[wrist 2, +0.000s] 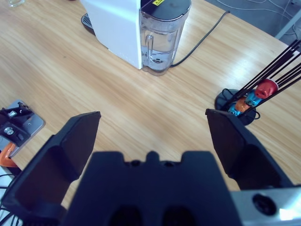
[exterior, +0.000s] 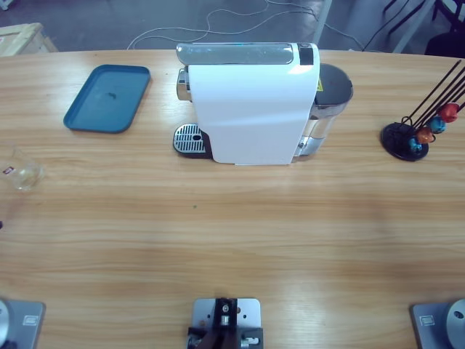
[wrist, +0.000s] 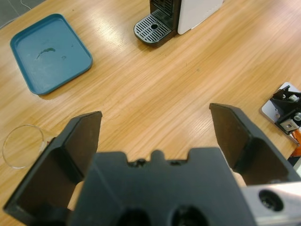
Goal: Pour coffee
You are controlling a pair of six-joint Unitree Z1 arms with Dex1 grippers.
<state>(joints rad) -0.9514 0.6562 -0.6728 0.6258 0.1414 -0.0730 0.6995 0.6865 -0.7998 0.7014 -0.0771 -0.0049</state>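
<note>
Your long wooden desk [exterior: 232,240] carries four things. One white capsule coffee machine [exterior: 251,109] stands at the far middle, with a round metal drip grate [exterior: 189,138] at its left end and one clear water tank [wrist 2: 160,40] at its right end; the tank holds water in its lower part under a dark lid. One teal tray [exterior: 107,98] lies to the left of the machine, well apart from it, and holds only a few small dark marks. One small clear glass cup [exterior: 22,169] rests near the desk's left edge, nearer you than the tray; from above and in the left wrist view, where it shows beside the left jaw, you cannot tell whether any coffee is in it. At the far right, one black wire capsule stand [exterior: 407,138] holds a short column of capsules [wrist 2: 256,96]: red on top, blue and orange below it.

Your left gripper [wrist: 155,127] hangs above bare wood with its jaws spread wide and nothing between them. Your right gripper [wrist 2: 153,127] likewise has its jaws spread, grasping nothing, facing the tank and the capsule stand
</note>
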